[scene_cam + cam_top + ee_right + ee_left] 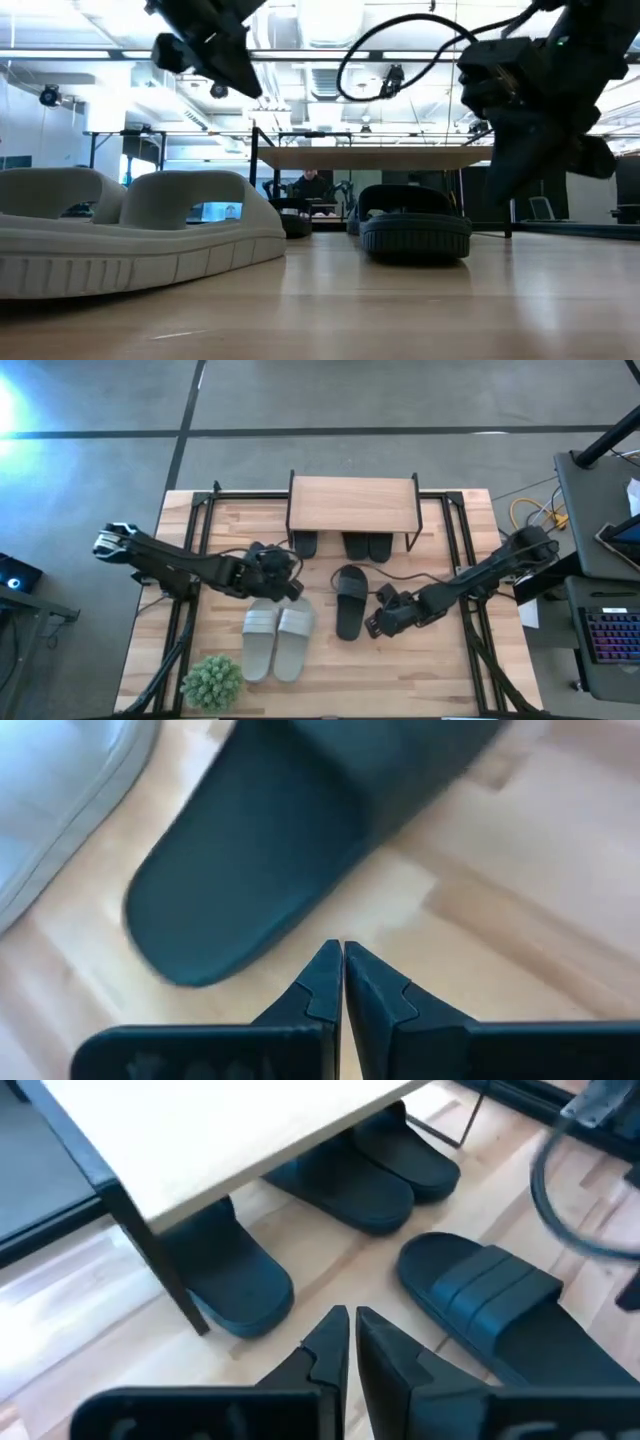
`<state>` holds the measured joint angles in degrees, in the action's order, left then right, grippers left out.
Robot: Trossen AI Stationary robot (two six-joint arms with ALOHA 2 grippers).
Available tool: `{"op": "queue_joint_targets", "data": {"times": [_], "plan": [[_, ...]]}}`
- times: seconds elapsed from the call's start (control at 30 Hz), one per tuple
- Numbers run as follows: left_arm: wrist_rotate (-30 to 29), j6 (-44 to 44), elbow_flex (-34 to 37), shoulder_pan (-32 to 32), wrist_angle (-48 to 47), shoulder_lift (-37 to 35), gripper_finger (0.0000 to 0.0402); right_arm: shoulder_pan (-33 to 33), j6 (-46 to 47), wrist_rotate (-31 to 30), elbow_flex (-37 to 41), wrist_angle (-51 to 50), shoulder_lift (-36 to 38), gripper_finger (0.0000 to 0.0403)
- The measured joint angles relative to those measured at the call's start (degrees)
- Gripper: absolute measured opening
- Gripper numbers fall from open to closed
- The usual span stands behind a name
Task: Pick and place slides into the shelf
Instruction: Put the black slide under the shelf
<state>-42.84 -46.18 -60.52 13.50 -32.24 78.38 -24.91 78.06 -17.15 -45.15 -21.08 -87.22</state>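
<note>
Slide (350,603), black, lies loose on the bench (440,670) before the shelf (352,503), long axis pointing at it, just beside the clenched, empty right pincer (376,623); left pincer (285,572) likewise clenched, empty.

No text, label, brand, number or sign can be read anywhere, neither on the slides (351,600) nor on the shelf (352,503).
</note>
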Motion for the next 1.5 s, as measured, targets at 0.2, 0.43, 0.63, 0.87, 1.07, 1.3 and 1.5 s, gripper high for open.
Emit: {"op": "queue_joint_targets", "data": {"times": [0.2, 0.43, 0.63, 0.87, 1.07, 1.3, 1.5], "plan": [[-2.2, -2.8, 3.3, 0.0, -2.3, -6.1, 0.0008, -1.1, -3.9, 4.3, -0.1, 6.9, -2.9, 0.0009], [-2.5, -3.0, 5.6, -0.1, -1.3, -9.7, 0.0008, -0.3, -5.9, 5.3, -0.2, 6.5, -7.1, 0.0009], [-2.0, -4.5, 6.6, 0.1, 0.7, -9.5, 0.0008, 4.1, -7.1, -1.1, -0.3, 4.9, -8.2, 0.0009], [-1.2, -4.3, 6.6, 0.1, 0.2, -8.3, 0.0008, 11.2, -15.4, -0.5, -0.3, 5.7, -8.1, 0.0009], [-1.4, -4.3, 6.5, 0.1, 0.3, -7.5, 0.0008, 16.6, -20.1, 0.0, -0.3, 8.7, -8.1, 0.0009], [-1.3, -3.9, 6.6, 0.1, -0.4, -7.0, 0.0008, 19.5, -22.5, 3.9, -0.4, 10.2, -7.0, 0.0008], [-0.9, -3.9, 6.6, 0.1, -0.4, -7.0, 0.0008, 14.3, -19.6, 11.0, -0.2, 0.2, -3.0, 0.0008]]}}
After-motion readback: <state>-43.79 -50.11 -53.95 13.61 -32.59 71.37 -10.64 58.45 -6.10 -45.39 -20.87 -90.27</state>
